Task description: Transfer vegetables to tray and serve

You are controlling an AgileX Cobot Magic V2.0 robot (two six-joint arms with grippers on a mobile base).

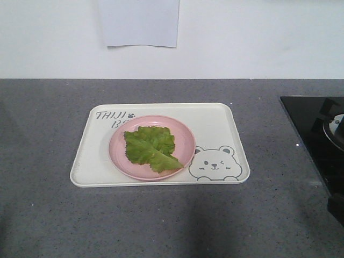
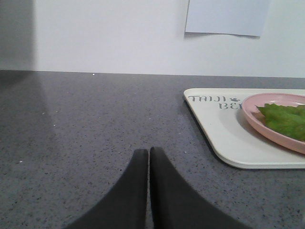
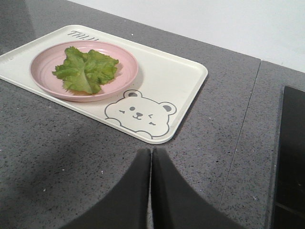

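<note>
The lettuce leaf (image 1: 151,148) lies flat on a round pink plate (image 1: 185,141), which stands on the cream tray (image 1: 226,134) in the middle of the grey speckled bench (image 1: 48,215). Both pincers are clenched and empty: the left pincer (image 2: 148,157) is held well above bare bench beside the tray's left end, the right pincer (image 3: 151,157) just off the tray's bear-face corner. A black cooktop (image 1: 317,140) lies to the right.

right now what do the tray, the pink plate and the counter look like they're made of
Tray: likely melamine or plastic, smooth cream, printed bear. Pink plate: probably plastic too, matte, thin rim. Counter: grey speckled stone or composite, slightly glossy.
</note>
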